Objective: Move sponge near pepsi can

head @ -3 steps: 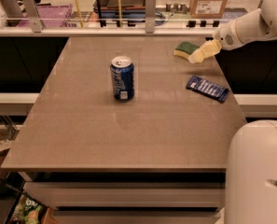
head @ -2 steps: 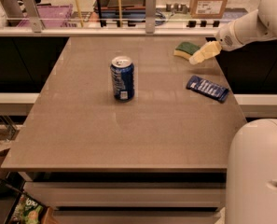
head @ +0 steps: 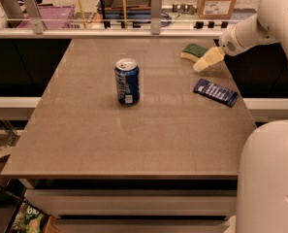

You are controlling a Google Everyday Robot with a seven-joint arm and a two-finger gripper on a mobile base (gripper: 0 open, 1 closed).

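The sponge (head: pixel 192 51), pale yellow with a dark green top, lies flat at the far right of the table. The pepsi can (head: pixel 127 81), blue with a silver top, stands upright near the table's middle, well to the left of the sponge. My gripper (head: pixel 200 65) reaches in from the right on the white arm (head: pixel 260 25). Its pale tip points down and left, just in front of and to the right of the sponge, close to it.
A flat dark-blue snack wrapper (head: pixel 215 91) lies near the table's right edge, in front of the gripper. The brown table (head: pixel 134 140) has a rail with posts, boxes and bins behind its far edge. My white base (head: pixel 269 178) fills the lower right.
The gripper has dropped slightly toward the table beside the sponge. The sponge, can and wrapper have not moved.
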